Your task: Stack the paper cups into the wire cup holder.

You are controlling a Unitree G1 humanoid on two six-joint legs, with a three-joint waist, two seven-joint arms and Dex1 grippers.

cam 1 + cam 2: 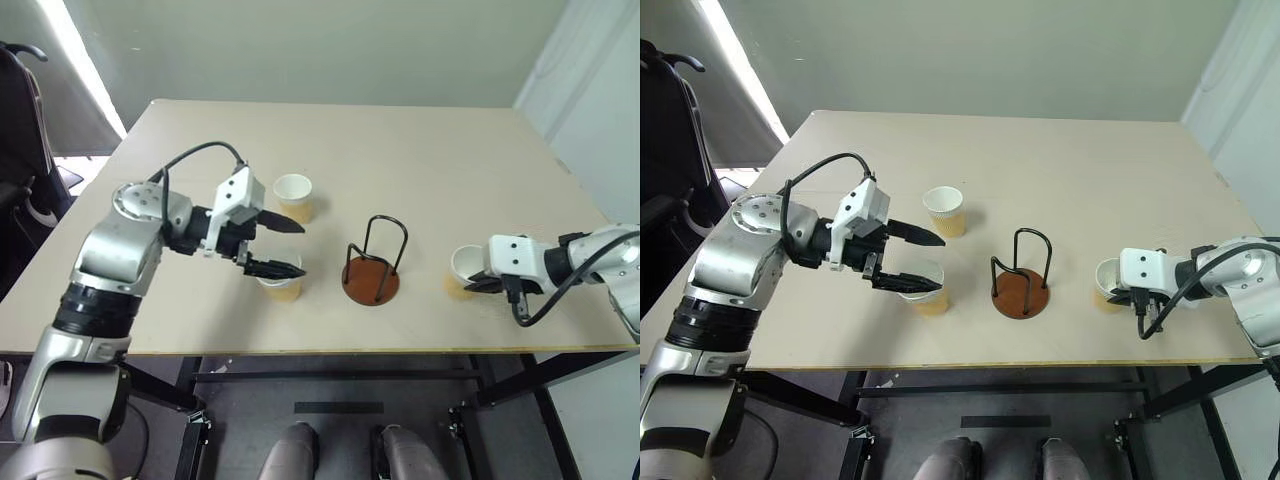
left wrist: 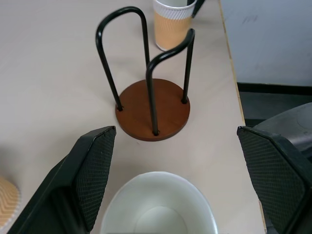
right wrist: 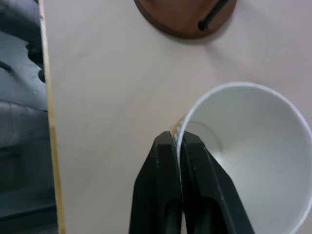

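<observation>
At table centre stands your empty wire cup holder (image 1: 372, 272). At its 3 o'clock, your right tool (image 3: 180, 142) has pinched one paper cup's (image 1: 463, 267) rim, ready to lift; at 9 o'clock, your left tool (image 1: 287, 247) straddles another cup (image 1: 280, 284), spread wide. A third cup (image 1: 294, 196) waits at 10 o'clock.

The left gripper (image 1: 276, 246) is held with its fingers spread wide, pointed toward the right. The right gripper (image 3: 180, 146) is closed, its two fingers (image 3: 163, 170) pinched together, angled downward and leftward.
</observation>
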